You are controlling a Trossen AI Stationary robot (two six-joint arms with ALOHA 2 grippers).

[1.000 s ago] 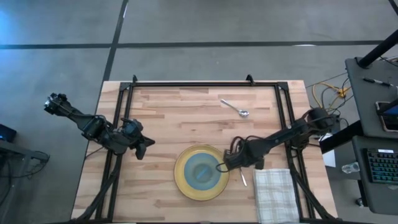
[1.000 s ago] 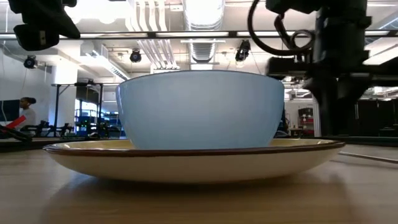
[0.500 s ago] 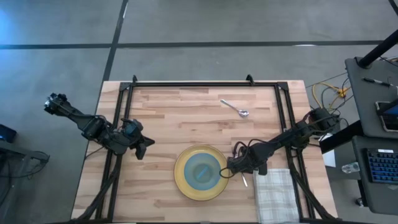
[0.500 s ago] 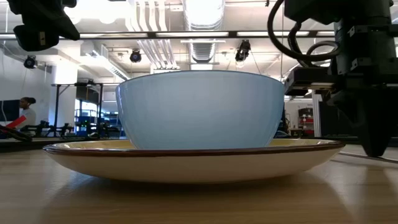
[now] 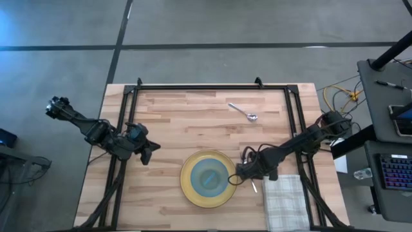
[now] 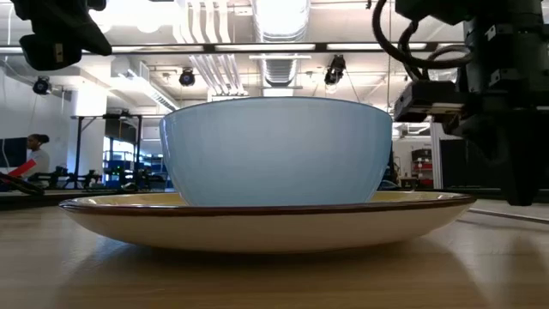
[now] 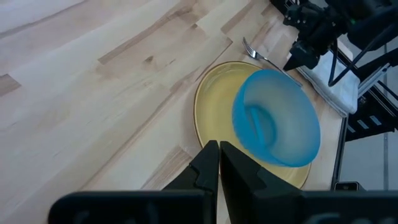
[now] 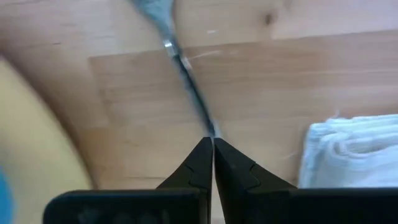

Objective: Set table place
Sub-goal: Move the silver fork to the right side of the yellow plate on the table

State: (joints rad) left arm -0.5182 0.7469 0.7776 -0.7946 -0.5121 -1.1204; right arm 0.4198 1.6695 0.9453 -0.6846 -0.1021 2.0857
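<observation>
The yellow plate point(image 5: 187, 185) lies near the table's near edge, and the blue bowl point(image 5: 207, 177) sits upright in it. The silver fork point(image 5: 252, 187) lies flat between the plate and the checked napkin point(image 5: 285, 203). The spoon point(image 5: 243, 112) lies toward the far side. My right gripper point(image 5: 239, 177) is shut and low beside the plate's right rim, with its tips point(image 8: 212, 142) at the fork's handle point(image 8: 198, 102). My left gripper point(image 5: 152, 153) is shut and hovers left of the plate. My right gripper points down from above with its shut fingertips point(image 8: 205, 155) at the fork's handle point(image 8: 208, 127), well back from the tines point(image 8: 152, 7). The fork lies flat on the table. I cannot tell whether the tips touch it.
The table's black frame rails point(image 5: 293, 116) run along the left, right and far edges. Bare wood point(image 5: 187, 122) lies between the plate and the spoon. A desk with a keyboard point(image 5: 396, 171) stands beyond the right edge.
My right gripper has moved from over the plate's right rim toward the table's right edge and down, and its tips now stand low beside the plate at the fork. Plate, bowl, fork and napkin have stayed in place.
</observation>
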